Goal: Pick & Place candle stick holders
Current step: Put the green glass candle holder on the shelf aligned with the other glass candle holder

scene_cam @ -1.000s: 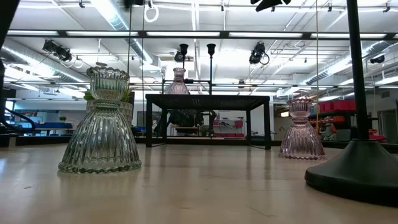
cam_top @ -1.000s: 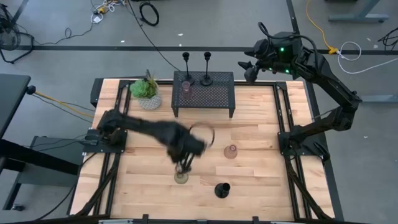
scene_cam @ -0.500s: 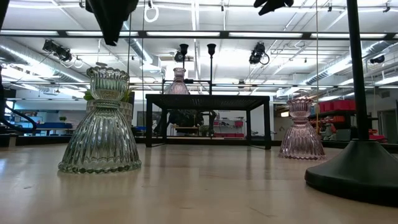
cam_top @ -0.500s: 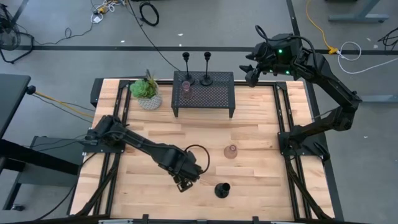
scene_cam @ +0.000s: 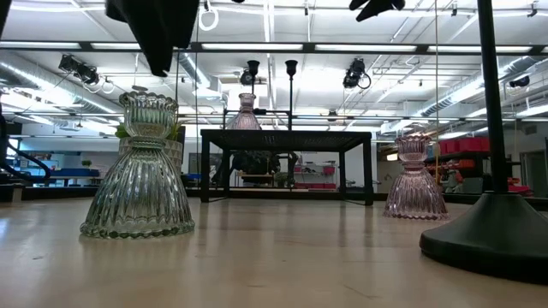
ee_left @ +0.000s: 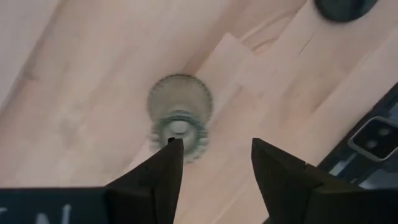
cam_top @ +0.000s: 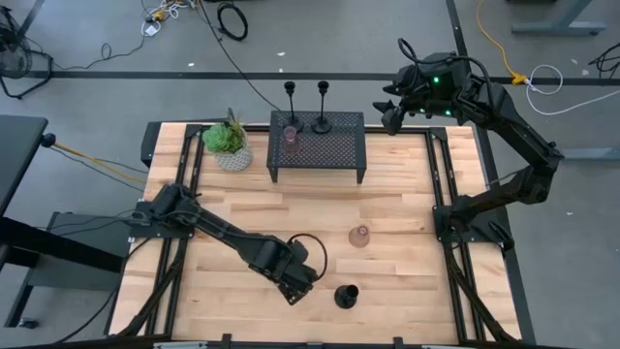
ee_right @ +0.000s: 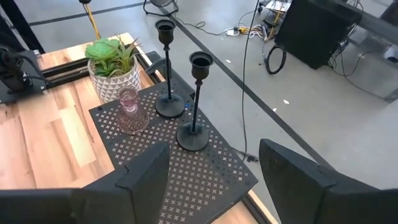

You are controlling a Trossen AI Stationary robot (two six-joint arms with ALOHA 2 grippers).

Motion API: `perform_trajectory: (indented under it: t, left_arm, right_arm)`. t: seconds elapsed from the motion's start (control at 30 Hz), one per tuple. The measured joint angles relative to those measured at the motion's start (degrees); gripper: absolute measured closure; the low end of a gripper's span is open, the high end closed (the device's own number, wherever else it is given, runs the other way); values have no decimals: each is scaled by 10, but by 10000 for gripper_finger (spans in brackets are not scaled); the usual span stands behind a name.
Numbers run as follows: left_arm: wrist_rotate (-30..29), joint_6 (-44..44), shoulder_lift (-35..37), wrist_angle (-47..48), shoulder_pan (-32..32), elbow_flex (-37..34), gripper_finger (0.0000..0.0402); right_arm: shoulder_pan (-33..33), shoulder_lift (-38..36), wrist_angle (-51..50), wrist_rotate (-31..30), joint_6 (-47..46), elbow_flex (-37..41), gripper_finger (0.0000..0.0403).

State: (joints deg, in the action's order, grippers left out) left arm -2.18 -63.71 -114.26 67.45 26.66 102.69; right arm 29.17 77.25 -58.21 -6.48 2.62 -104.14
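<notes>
Left hand [ee_left: 211,162] hung fingers apart above the olive glass holder [ee_left: 180,115], standing free near the surface's [cam_top: 407,291] near edge, probably for a top-down grip. Right hand [cam_top: 390,105] waited wide open, empty, beyond the rack [cam_top: 320,145].

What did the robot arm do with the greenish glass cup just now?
The left gripper opened up and came down above the ribbed olive glass candle holder; the holder stayed standing on the wooden table. The right gripper stayed open near the black mesh rack, and everything else kept its place.
</notes>
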Motion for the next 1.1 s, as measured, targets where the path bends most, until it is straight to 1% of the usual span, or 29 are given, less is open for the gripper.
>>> perform_trajectory:
  t: [0.07,0.3,0.57,0.77,0.9,1.0,1.1]
  left_arm:
    - [0,-20,-2,-1,4,0,207]
    - [5,-44,-2,0,1,0,207]
    - [15,-54,-2,14,4,0,207]
    - [-4,-59,-9,-3,6,0,207]
    - [10,-57,-23,-14,6,0,207]
    - [31,-44,-43,-12,6,0,208]
    - [37,-30,-61,-8,6,0,219]
  right_arm:
    - [0,0,5,0,9,0,154]
    - [0,0,7,0,27,0,154]
    - [0,0,7,0,28,0,154]
    - [0,0,7,0,25,0,154]
    - [0,0,5,0,24,0,154]
    - [0,0,2,1,24,0,154]
    - [0,0,2,16,23,0,154]
